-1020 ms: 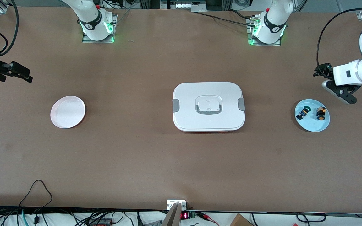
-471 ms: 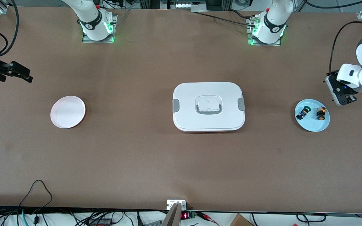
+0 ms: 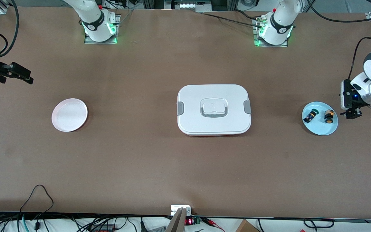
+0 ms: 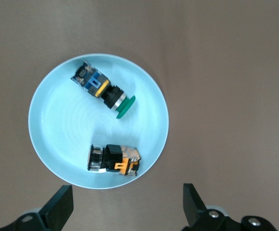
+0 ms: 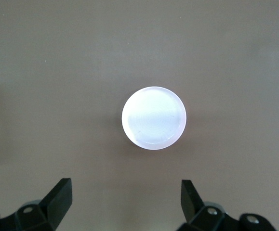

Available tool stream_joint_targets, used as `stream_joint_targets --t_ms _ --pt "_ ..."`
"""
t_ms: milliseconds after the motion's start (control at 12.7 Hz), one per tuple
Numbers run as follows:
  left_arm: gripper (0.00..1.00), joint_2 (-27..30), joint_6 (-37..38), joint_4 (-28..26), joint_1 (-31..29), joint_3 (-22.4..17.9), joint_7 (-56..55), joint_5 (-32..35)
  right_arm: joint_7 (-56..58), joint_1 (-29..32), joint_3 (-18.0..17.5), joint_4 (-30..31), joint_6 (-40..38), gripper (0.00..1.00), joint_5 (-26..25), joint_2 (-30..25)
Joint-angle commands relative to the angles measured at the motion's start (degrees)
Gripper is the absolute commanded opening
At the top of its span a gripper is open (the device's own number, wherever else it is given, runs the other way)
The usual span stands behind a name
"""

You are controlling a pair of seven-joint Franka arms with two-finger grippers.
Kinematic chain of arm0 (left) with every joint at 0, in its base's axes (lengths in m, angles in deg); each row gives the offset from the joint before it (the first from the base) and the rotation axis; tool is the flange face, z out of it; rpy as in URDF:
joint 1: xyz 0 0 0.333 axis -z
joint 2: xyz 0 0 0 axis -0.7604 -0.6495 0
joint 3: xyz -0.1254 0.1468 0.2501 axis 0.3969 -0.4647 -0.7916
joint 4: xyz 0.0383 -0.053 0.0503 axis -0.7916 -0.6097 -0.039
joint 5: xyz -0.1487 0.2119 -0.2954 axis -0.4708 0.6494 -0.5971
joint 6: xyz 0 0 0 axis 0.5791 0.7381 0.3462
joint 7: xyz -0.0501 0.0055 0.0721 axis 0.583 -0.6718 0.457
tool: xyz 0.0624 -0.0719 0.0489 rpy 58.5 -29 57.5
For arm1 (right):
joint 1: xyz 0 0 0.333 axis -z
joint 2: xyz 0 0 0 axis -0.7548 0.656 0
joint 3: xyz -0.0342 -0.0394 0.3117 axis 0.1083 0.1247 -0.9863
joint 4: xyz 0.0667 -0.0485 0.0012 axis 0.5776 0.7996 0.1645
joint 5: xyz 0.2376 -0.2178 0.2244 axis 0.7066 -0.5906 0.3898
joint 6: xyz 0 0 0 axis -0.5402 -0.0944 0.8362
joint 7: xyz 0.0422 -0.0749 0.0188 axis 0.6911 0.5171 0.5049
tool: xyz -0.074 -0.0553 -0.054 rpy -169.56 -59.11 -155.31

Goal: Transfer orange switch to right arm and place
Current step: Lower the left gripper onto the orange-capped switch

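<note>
The orange switch (image 3: 329, 116) lies on its side on a light blue plate (image 3: 320, 128) near the left arm's end of the table, beside a green-capped switch (image 3: 310, 115). My left gripper (image 3: 353, 113) hangs open over the table just off that plate's rim, holding nothing. In the left wrist view the orange switch (image 4: 114, 160) is the one closest to the open left gripper (image 4: 128, 208), on the plate (image 4: 57, 120). My right gripper (image 3: 24, 76) waits open and empty over the right arm's end of the table; the right wrist view also shows this gripper (image 5: 125, 199) open.
A white lidded box (image 3: 214, 109) with grey latches sits mid-table. A pale pink plate (image 3: 69, 115) lies toward the right arm's end, and the right wrist view shows the same pink plate (image 5: 153, 118). The green-capped switch (image 4: 103, 90) shares the blue plate.
The left arm has swung its wrist down and brought its gripper beside the blue plate, nearer to the front camera. The right arm has not moved.
</note>
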Motion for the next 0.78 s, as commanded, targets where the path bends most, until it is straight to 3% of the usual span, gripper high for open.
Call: stream_joint_targets --t_ms 0,314,706 --pt "1.0 -3.2 -3.3 1.1 -1.3 0.6 10.4 -0.1 0.4 0.5 0.0 -0.7 -0.9 1.0 0.1 0.1" --pt "1.0 -6.2 -7.1 1.1 -2.3 0.6 21.9 -5.0 0.1 0.5 0.0 -0.8 -0.8 1.0 -0.2 0.3" --pt "1.0 -9.2 -7.9 1.1 -5.9 0.9 40.8 -23.1 0.0 0.7 0.0 -0.7 -0.8 1.0 -0.2 0.5"
